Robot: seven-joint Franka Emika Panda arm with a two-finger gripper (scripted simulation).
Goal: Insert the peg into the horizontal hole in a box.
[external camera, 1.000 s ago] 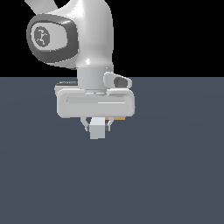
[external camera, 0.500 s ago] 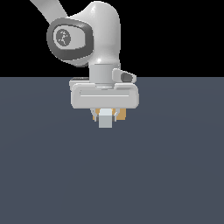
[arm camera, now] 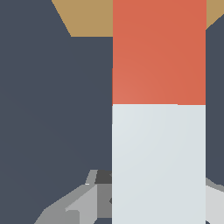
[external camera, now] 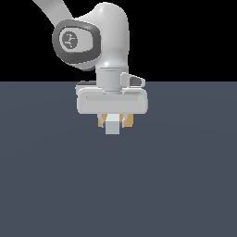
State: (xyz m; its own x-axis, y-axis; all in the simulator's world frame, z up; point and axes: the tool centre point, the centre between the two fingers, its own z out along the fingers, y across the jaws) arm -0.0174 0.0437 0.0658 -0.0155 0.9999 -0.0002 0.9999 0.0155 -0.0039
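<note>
1. You get flat, even simulator light with no glare
2. The arm [external camera: 109,41] shows soft shading, brightest on top
3. No cast shadows on the floor [external camera: 176,185]
4. Edges look blocky and pixelated; the peg [arm camera: 159,109] fills the wrist view, sharp

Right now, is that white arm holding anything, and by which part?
Yes: the pincer grips the long square bar by its pale grey-white half, orange-red end pointing away.

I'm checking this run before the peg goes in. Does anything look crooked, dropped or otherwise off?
Nothing stands out. The peg sits straight in the gripper, its orange-red end pointing at the box. In the exterior view the box shows directly behind the peg's pale end. The hole itself is hidden, so exact alignment cannot be judged.
</note>
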